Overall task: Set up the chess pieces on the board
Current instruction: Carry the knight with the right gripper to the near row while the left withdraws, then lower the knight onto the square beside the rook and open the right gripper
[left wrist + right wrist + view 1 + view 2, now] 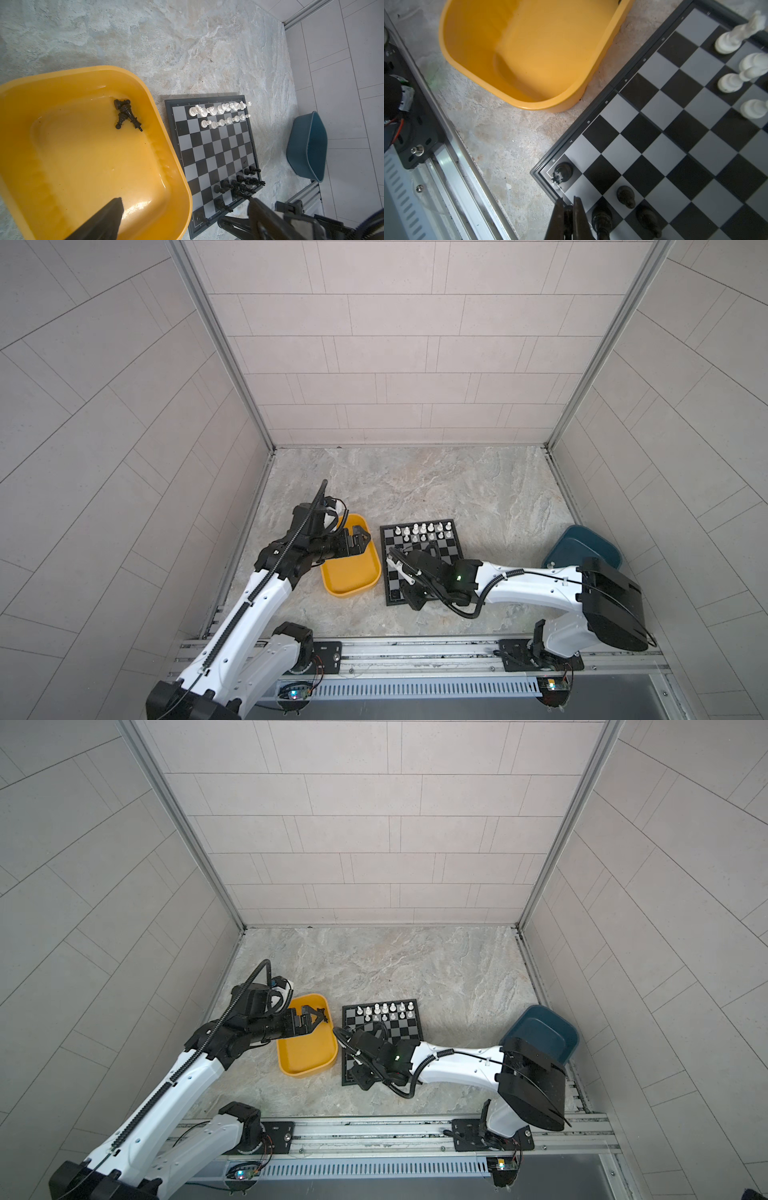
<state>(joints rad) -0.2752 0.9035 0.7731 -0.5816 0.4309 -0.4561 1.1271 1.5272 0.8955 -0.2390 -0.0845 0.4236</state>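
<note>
Right gripper (568,200) pinches a black piece (568,215) at board (654,145)'s near-left corner. Left gripper (361,540), fingers spread, hangs over tray (104,69); a few black pieces (125,113) lie in its far-right corner.

Small black-and-grey checkered board (216,145) lies flat on the tabletop, turned a bit off square. White pieces (220,109) stand upright in two rows along its 12 o'clock edge. Black pieces (239,185) stand bunched toward the 6 o'clock edge, with gaps in the rows and a rook (562,172) on the 7 o'clock corner square. A few more black ones (125,114) lie tipped over in a clump inside the yellow tray (83,155) at the board's 9 o'clock. Another black piece (568,214) looks pinched in the right tool (568,199), next to that rook.
</note>
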